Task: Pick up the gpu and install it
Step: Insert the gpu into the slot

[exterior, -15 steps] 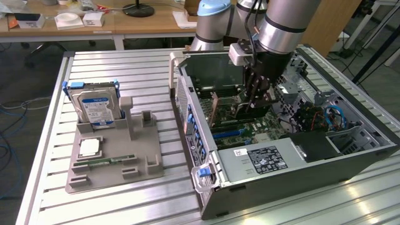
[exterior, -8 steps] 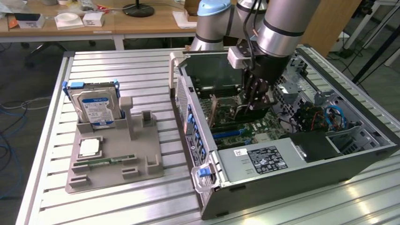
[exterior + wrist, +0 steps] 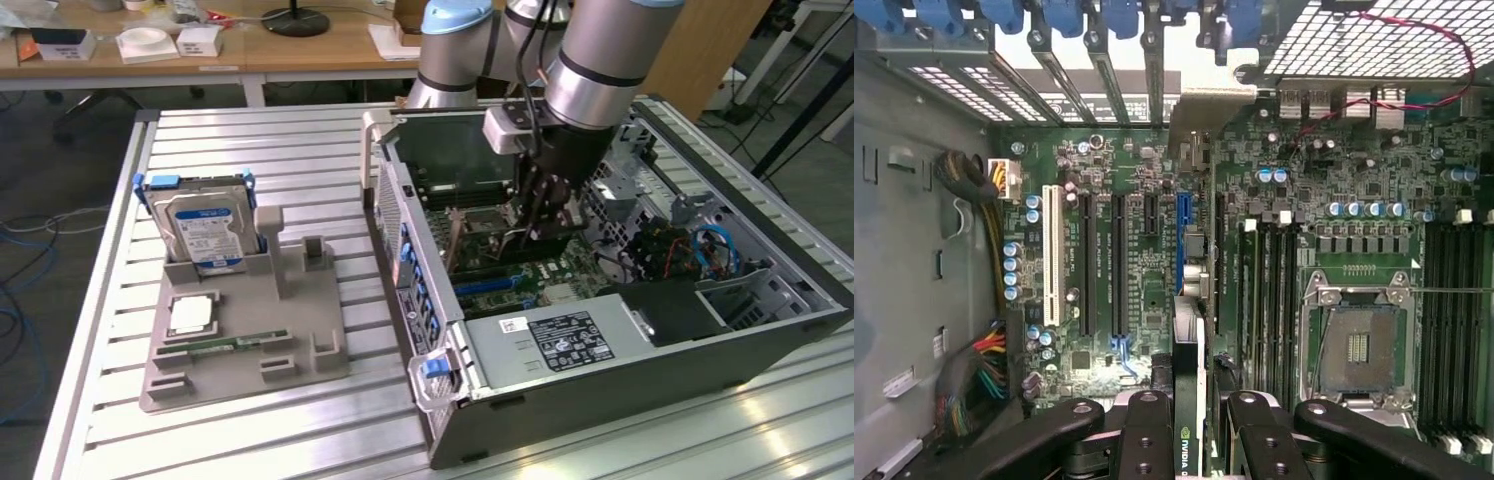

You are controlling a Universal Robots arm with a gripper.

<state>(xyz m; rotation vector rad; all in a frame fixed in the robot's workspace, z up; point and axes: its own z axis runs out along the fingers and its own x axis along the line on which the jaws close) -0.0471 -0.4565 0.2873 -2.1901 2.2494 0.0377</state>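
The gpu [image 3: 1189,345] appears edge-on in the wrist view as a thin card with a green logo, running from my fingers toward the rear slot openings. My gripper [image 3: 1191,440] is shut on it, one black finger [image 3: 1144,430] on each side. The card hangs just above the motherboard [image 3: 1144,260], lined up close beside the blue expansion slot [image 3: 1180,240]; I cannot tell whether it touches. In the exterior view my gripper [image 3: 545,230] reaches down into the open computer case [image 3: 601,350], and the gpu [image 3: 487,235] extends toward the case's rear wall.
On the exterior view's left, a grey holder [image 3: 240,340] carries a silver hard drive [image 3: 200,225], a processor chip [image 3: 191,315] and a memory stick [image 3: 220,345]. Inside the case are an open processor socket [image 3: 1357,345], a cable bundle [image 3: 974,380] and the power supply [image 3: 561,340].
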